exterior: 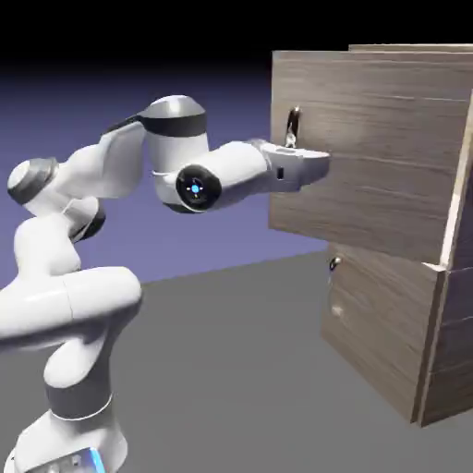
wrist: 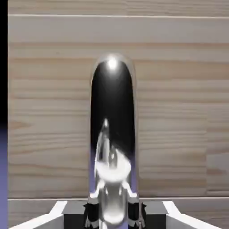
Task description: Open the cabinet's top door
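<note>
The interior of the cabinet (exterior: pixel 453 323) is hidden by the top door (exterior: pixel 379 148), so its contents cannot be told. The top door is set at the upper part of the cabinet and is seen swung out, its free edge stood away from the body and turned to the exterior view's left. Below the top door, the lower door (exterior: pixel 383 323) is set at another angle, and a small dark knob (exterior: pixel 334 264) is borne near its upper corner.

The curved bar handle (wrist: pixel 112 107) is mounted on the top door near its free edge, and is clenched at one end between the jaws (wrist: pixel 114 215). To the exterior view's left of the top door, the white arm (exterior: pixel 102 296) is stretched towards it, and part of the door's face is covered by the hand. Beneath both, a plain dark grey floor (exterior: pixel 231 379) is shown.

Horizontal wood grain is carried by the top door, browner in the exterior view and paler in the hand view. The handle is rounded, glossy and mirror-like, with black and bright reflections.
</note>
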Tool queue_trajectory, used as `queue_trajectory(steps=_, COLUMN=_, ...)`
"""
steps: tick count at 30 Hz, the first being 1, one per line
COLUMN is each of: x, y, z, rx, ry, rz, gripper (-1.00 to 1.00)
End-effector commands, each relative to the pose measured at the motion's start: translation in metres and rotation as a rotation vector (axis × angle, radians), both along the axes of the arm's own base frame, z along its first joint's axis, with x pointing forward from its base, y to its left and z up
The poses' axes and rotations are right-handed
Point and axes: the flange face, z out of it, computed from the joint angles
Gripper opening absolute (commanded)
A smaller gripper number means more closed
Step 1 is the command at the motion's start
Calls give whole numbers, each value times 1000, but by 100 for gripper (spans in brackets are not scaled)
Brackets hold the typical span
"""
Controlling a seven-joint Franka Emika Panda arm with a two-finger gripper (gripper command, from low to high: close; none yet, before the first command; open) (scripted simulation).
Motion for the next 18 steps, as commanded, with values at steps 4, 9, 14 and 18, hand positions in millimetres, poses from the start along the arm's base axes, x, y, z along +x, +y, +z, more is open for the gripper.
queue_trajectory(steps=4, x=-11, y=-25, z=0, rx=0, ry=0, rz=85, gripper=-100)
queue_trajectory(steps=9, x=-22, y=-61, z=0, rx=0, ry=0, rz=200, gripper=-100)
queue_trajectory(steps=14, x=-31, y=-103, z=0, rx=0, ry=0, rz=335, gripper=-100)
queue_trajectory(steps=18, x=-33, y=-139, z=0, rx=0, ry=0, rz=447, gripper=-100)
